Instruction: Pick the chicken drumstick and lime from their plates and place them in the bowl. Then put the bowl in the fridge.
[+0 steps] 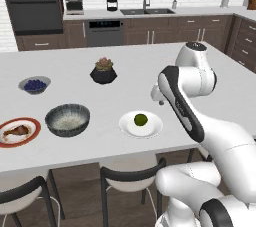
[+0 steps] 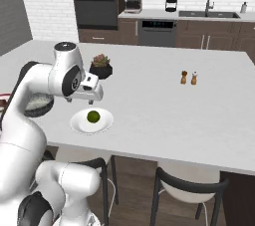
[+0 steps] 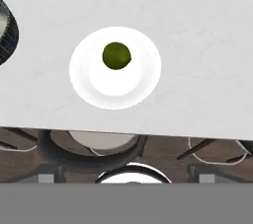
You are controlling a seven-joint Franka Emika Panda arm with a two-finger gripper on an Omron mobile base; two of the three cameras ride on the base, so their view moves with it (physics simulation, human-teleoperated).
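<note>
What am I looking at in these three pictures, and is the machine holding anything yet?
It is a rendered kitchen with a white robot arm on a driving base. Two pictures come from cameras behind the arm, to its left and right; the third looks down from the arm's hand. On the white island counter lie a lime on a plain white plate, a chicken drumstick on an orange-red rimmed plate, a dark ribbed bowl, a small bowl of blueberries, a potted succulent and two shakers. The tool hangs open above the lime's plate, holding nothing.
</note>
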